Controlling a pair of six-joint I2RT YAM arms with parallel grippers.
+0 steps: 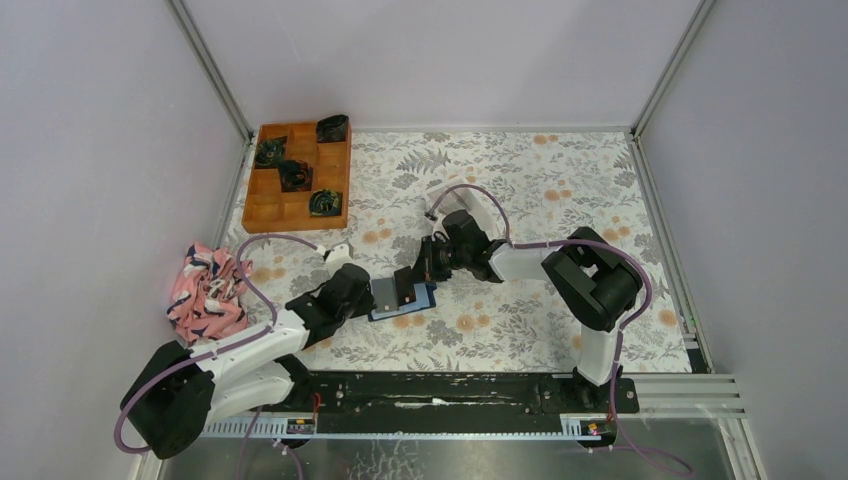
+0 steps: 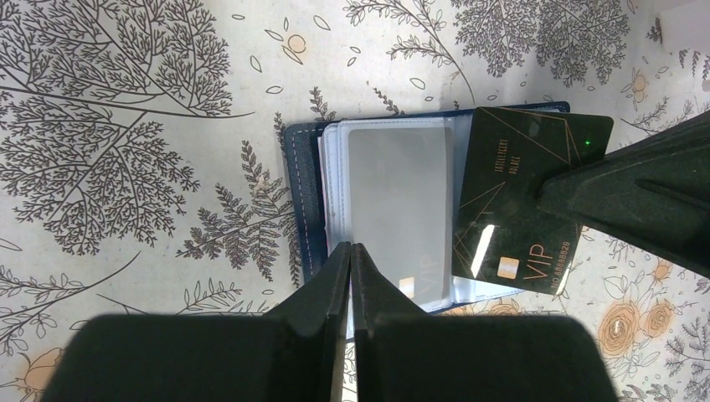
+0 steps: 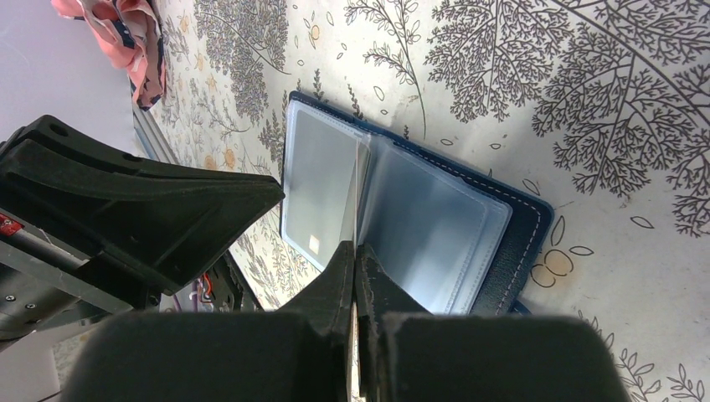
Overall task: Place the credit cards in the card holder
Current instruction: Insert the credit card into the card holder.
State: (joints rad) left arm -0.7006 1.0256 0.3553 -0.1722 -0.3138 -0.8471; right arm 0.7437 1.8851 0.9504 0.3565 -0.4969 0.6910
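The card holder (image 1: 422, 300) lies open on the floral table between both grippers, navy outside (image 2: 300, 193), with clear sleeves inside (image 3: 423, 230). A pale grey credit card (image 2: 398, 209) sits in a sleeve and also shows in the right wrist view (image 3: 314, 180). My right gripper (image 1: 418, 278) is shut on a dark VIP credit card (image 2: 515, 205), held over the holder's right half. In the right wrist view this dark card is edge-on (image 3: 358, 188), rising from the right gripper (image 3: 355, 247). My left gripper (image 2: 351, 247) is shut, its tips at the holder's left edge.
An orange wooden compartment tray (image 1: 298, 175) with dark items stands at the back left. A pink patterned cloth (image 1: 208, 290) lies at the left edge. The left gripper's body (image 3: 142, 201) is close beside the right gripper.
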